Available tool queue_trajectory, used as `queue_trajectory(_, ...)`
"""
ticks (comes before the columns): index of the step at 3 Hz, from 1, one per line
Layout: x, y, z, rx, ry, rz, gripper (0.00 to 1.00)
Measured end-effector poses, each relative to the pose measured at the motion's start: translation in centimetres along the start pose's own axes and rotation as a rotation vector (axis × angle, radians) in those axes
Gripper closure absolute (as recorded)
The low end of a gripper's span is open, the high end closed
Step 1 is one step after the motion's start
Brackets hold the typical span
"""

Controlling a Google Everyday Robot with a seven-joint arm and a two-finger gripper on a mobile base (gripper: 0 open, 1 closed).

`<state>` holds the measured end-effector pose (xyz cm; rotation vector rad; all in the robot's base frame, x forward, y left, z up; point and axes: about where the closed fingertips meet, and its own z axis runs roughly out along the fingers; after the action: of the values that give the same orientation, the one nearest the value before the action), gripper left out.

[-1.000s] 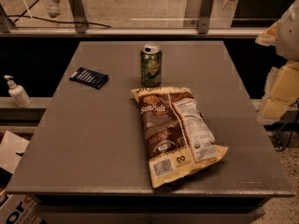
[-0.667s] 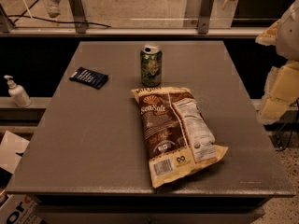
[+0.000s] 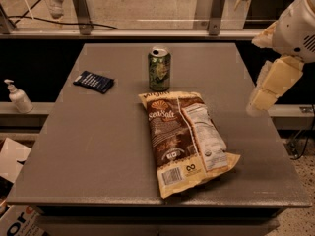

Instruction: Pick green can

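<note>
The green can (image 3: 159, 68) stands upright at the far middle of the grey table (image 3: 98, 146), with a silver top and a mottled green label. A brown chip bag (image 3: 186, 140) lies flat just in front of it, its top edge close to the can's base. My gripper (image 3: 269, 87) hangs at the right edge of the view, above the table's right side. It is well to the right of the can and holds nothing.
A dark blue packet (image 3: 94, 81) lies at the far left of the table. A white pump bottle (image 3: 18, 97) stands on a ledge to the left. A railing with metal posts (image 3: 214, 9) runs behind the table.
My gripper has shifted a little to the left, in over the table's right edge. The can, bag and packet have not moved.
</note>
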<state>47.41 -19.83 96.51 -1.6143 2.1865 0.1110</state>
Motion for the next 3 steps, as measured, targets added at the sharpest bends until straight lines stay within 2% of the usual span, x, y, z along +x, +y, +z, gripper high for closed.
queue_trajectory(1,-1.5,-1.8,2.0,-0.053,-0.116,0.056,0.00)
queue_trajectory(2,-3.0,-2.9,4.3,-0.135,-0.282,0.110,0.00)
queue_trajectory(3,-4.6,-2.6,6.2,-0.202,-0.463,0.130,0.00)
